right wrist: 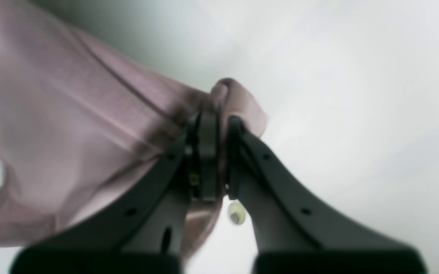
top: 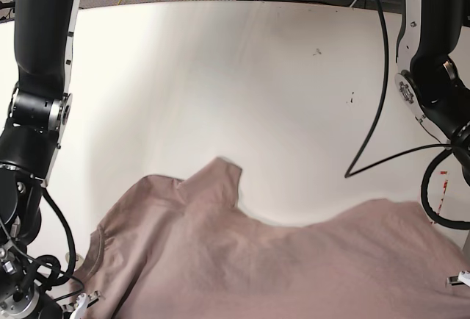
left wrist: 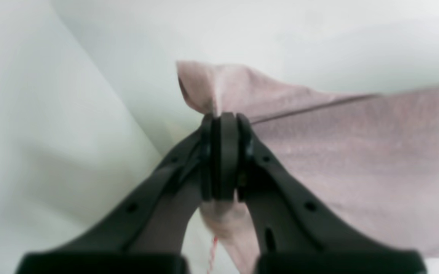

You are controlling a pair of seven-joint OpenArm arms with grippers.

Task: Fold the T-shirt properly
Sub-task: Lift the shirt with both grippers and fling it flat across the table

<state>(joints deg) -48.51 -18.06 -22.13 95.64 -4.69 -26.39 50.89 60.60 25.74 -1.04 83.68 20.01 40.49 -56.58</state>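
Spreading across the lower half of the base view, the T-shirt (top: 257,260) is seen held up rumpled over the white table (top: 220,84), with one flap of cloth poking up toward the table's middle. At that view's left, the right arm (top: 40,76) is seen beside the shirt's edge; its fingertips are not visible there. In the right wrist view, the right gripper (right wrist: 217,152) is clamped tight on a bunched fold of the T-shirt (right wrist: 71,125), fabric trailing off to the left. At the base view's right, the left arm (top: 433,62) is seen with a black cable (top: 378,91) hanging nearby. In the left wrist view, the left gripper (left wrist: 225,152) is pinched fully closed on a corner of the T-shirt (left wrist: 356,152), cloth stretching rightward.
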